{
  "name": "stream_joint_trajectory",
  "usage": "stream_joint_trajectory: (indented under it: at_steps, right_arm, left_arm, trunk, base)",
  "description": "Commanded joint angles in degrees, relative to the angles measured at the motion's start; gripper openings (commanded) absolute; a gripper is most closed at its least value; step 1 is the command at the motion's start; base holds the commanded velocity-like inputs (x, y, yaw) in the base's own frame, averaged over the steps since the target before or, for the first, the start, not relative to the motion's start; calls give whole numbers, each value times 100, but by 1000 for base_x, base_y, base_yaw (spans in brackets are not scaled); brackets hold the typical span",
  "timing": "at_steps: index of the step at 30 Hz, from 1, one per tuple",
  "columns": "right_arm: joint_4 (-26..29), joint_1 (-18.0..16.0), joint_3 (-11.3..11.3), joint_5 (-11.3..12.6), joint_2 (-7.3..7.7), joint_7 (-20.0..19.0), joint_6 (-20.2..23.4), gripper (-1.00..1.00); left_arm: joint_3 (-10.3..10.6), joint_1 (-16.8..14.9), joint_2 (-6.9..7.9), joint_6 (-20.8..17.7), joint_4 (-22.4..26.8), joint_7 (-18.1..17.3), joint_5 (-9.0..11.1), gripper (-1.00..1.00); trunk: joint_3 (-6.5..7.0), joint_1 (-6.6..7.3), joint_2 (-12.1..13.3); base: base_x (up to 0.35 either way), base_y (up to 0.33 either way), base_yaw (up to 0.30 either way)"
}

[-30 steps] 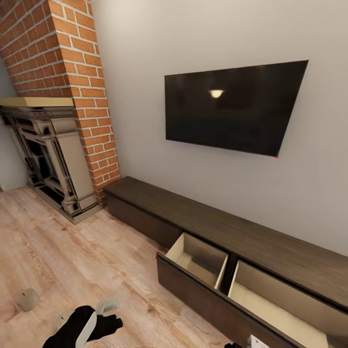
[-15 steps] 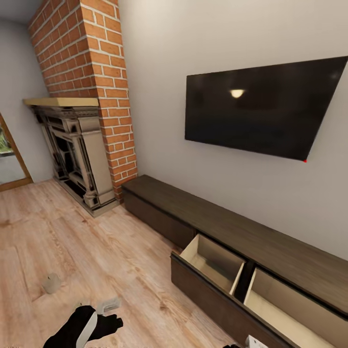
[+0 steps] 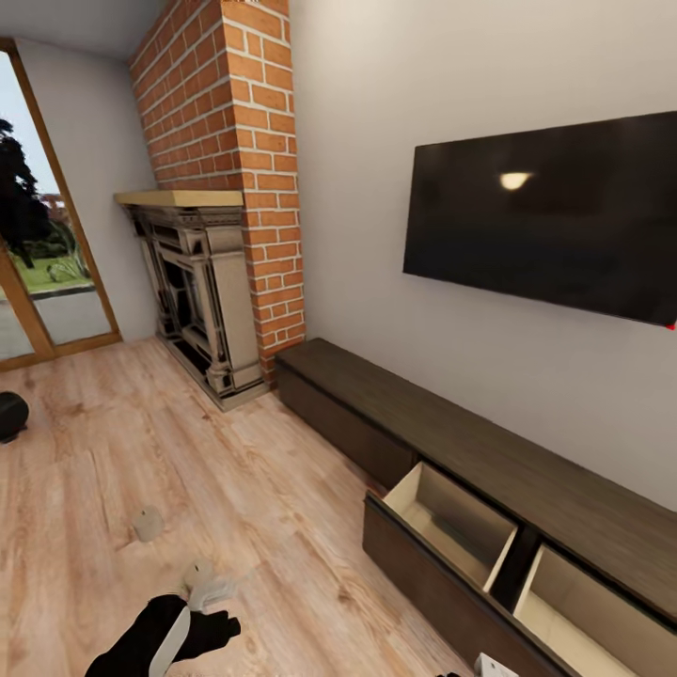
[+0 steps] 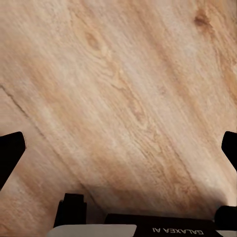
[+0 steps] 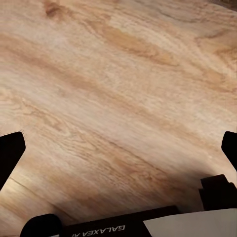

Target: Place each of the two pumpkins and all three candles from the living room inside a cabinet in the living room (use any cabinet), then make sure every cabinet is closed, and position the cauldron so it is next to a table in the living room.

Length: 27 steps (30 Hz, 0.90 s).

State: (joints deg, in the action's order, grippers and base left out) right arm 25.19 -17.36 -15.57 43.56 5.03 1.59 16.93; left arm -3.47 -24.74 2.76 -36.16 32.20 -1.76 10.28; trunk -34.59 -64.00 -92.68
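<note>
The long dark-brown cabinet (image 3: pixel 451 442) runs along the wall, with two drawers (image 3: pixel 451 517) pulled open at its near end, their pale insides empty where visible. One beige candle (image 3: pixel 148 524) stands on the wood floor left of the drawers. A second small beige stub (image 3: pixel 196 571), perhaps another candle, sits just beyond my left wrist. The black cauldron (image 3: pixel 9 415) rests on the floor at the far left edge. My left gripper (image 3: pixel 214 632) hangs low over the floor. In the wrist views my left gripper (image 4: pixel 118 148) and right gripper (image 5: pixel 118 148) are open over bare planks. The pumpkins and the table are out of view.
A brick chimney (image 3: pixel 244 160) with a dark fireplace (image 3: pixel 197 291) stands left of the cabinet. A black TV (image 3: pixel 555 216) hangs on the wall above it. A glass door (image 3: pixel 38 244) is at the far left. Wood floor (image 3: pixel 235 470) spreads between me and the fireplace.
The camera has turned left, so the whole scene has slid right. The glass door and the cauldron have come into view. Both arms keep their pose.
</note>
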Motion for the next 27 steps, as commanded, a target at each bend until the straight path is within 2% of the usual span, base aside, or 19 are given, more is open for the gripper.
stream_joint_trajectory:
  at_steps: [1,27]
  right_arm:
    - [10,-3,-32,30,7,18,16,100]
    - [9,-4,-34,30,7,17,12,100]
  left_arm:
    - [-23,-4,-3,-22,6,-18,2,100]
    - [-28,-3,-2,20,6,-18,1,100]
  trunk:
    - [-6,0,-3]
    - [-6,0,-3]
  base:
    - [0,0,292]
    - [0,0,292]
